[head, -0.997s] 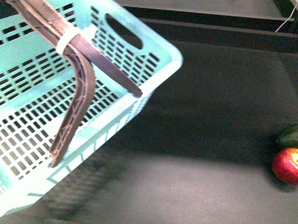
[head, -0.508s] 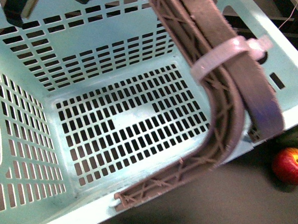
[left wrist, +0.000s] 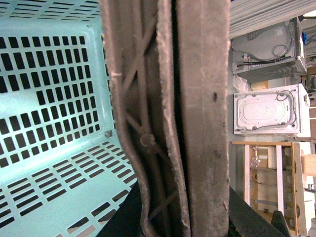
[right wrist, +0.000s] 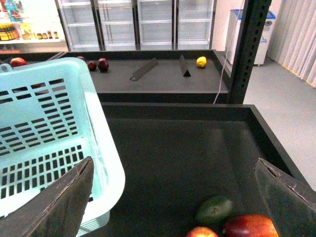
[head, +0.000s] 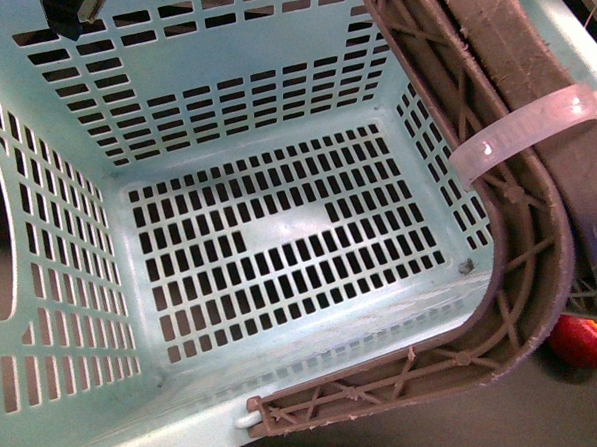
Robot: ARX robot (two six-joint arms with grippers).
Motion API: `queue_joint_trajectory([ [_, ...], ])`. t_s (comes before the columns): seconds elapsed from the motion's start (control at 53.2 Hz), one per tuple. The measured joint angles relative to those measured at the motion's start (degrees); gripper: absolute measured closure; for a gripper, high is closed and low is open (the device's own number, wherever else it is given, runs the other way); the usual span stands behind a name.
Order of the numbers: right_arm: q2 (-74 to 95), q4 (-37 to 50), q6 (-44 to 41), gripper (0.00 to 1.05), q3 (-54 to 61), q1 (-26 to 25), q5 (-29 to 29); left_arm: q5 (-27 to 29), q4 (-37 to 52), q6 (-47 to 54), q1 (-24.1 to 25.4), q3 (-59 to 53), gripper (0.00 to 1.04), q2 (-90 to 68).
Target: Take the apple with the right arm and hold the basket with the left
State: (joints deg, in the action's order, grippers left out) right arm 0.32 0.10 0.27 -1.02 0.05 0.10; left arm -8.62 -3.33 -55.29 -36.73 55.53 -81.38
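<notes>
Apple [head: 585,342], round and red, unpicked — lies on dark tabletop [right wrist: 197,138] beside mint slotted plastic basket [head: 228,230]. Holding half looks done: left gripper [left wrist: 180,215] clamped on brown ribbed handles [left wrist: 197,98]. Leaves the pick — right gripper [right wrist: 173,165] spread wide, empty

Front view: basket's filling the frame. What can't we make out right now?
Apple, front view: only its lower part past the basket handles.
Green fruit: hidden behind the basket in front view; shows only in right wrist view.
Two red fruits, right wrist view: cut off by the bottom edge; which is the apple, can't tell.
</notes>
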Motion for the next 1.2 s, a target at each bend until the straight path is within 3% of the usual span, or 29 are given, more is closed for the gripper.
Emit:
queue_joint_trajectory([
  [0.094,0.5,-0.8,0.7,0.09,-0.2,0.3,1.2,0.0,0.0,0.0,0.0,0.0,0.87,0.0],
  [0.132,3.8,-8.1,4.5,0.09,-3.0,2.3,7.8,0.0,0.0,0.0,0.0,0.0,0.87,0.0],
  [0.207,11.3,-18.1,11.4,0.09,-7.1,2.4,14.3,0.0,0.0,0.0,0.0,0.0,0.87,0.0],
  [0.338,18.6,-20.4,18.3,0.09,-8.0,-2.7,11.0,-0.2,0.0,0.1,0.0,0.1,0.87,0.1],
  [0.451,24.9,-14.0,19.1,0.09,-8.3,-10.6,5.5,-0.2,0.0,0.0,0.0,0.1,0.87,0.1],
  [0.527,35.8,-5.0,17.7,0.09,-9.1,-17.2,2.4,-0.2,0.0,0.1,0.0,0.1,0.87,0.1],
  [0.621,48.1,4.5,16.1,0.09,-10.4,-19.5,1.5,-0.1,0.0,0.1,0.1,0.1,0.87,0.1],
  [0.771,74.2,22.2,10.6,0.09,-15.0,-20.0,1.1,-0.2,0.0,0.1,0.0,0.1,0.87,0.1],
  [0.921,95.9,31.6,6.5,0.09,-20.4,-18.0,3.2,-0.2,0.0,0.1,0.0,0.1,0.87,0.1],
  [1.204,119.6,34.2,4.3,0.09,-29.6,-10.7,6.5,-0.2,0.0,0.1,0.0,0.1,0.87,0.1],
])
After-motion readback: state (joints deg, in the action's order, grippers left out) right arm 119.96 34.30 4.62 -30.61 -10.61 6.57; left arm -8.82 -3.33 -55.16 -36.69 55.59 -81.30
